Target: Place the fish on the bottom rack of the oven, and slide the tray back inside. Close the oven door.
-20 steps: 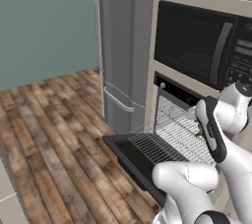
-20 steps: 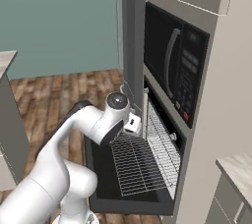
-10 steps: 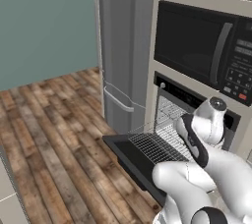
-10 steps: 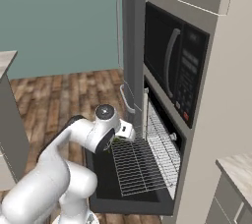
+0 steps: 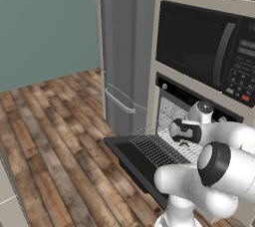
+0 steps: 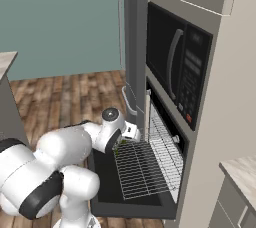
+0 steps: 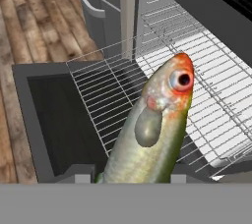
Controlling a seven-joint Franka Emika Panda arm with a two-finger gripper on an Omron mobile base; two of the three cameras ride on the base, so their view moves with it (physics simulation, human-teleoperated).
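Above the pulled-out bottom rack [image 7: 197, 75], the pincer [image 6: 121, 142] is clenched on the fish [image 7: 152, 134], whose orange-tipped head and dark eye point out over the wire bars in the hand view. From the base views the fish is mostly hidden behind the wrist; only a small greenish bit shows under the pincer, and the fingertips themselves are hard to make out. No writing can be read: the microwave [image 5: 199, 47] keypad shows only blurred pale buttons and one reddish one. The oven [image 6: 167, 137] stands open below it, its cavity partly cut off by the arm in the left base view. The oven door [image 5: 134, 159] lies folded down flat, and the silver rack extends out over it, bare of any load. A grey refrigerator [image 5: 124, 47] stands just beside the oven, over a wooden floor [image 5: 50, 136].
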